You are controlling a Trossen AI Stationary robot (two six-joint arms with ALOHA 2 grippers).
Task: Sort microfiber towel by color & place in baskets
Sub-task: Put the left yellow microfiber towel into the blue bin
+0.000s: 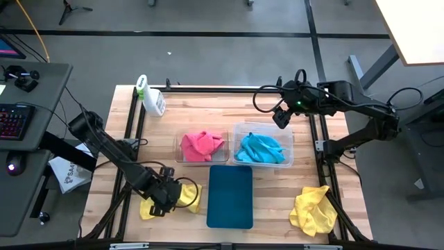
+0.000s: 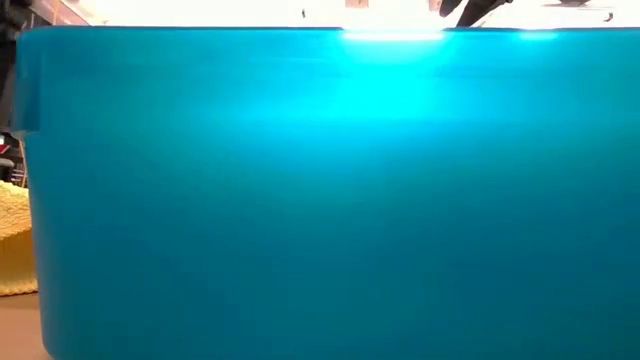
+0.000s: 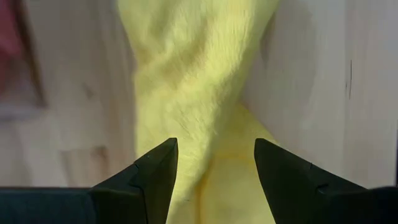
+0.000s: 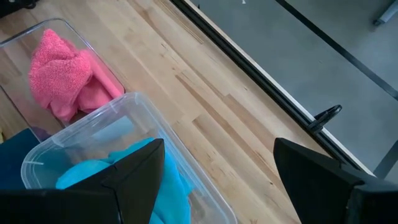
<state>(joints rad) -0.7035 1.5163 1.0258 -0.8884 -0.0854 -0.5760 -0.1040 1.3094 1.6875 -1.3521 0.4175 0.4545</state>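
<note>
A yellow towel [image 1: 186, 196] lies bunched on the table just left of the flat teal tray [image 1: 230, 196]. My left gripper [image 1: 165, 196] is low over it and open. In the left wrist view its fingers stand on either side of a raised ridge of the yellow towel [image 3: 186, 93]. A second yellow towel [image 1: 312, 210] lies near the right near corner. Pink towels [image 1: 202, 145] fill the narrower clear tub [image 1: 178, 147], and blue towels [image 1: 262, 148] fill the wider tub [image 1: 289, 139]. My right gripper [image 1: 281, 118] hangs open above the far side of the wider tub [image 4: 93, 130]. My left gripper [image 3: 214, 162] comes at the yellow towel from above, with the towel's ridge [image 3: 211, 186] between its open fingers. I cannot tell whether the fingers touch the cloth.
A white spray bottle with a green top [image 1: 150, 97] lies near the far left corner. The teal tray's wall [image 2: 330, 200] fills the low view, with yellow cloth [image 2: 12, 240] at its left. Black rails run along the table's far and side edges. Bare wood lies between the tray and the right yellow towel.
</note>
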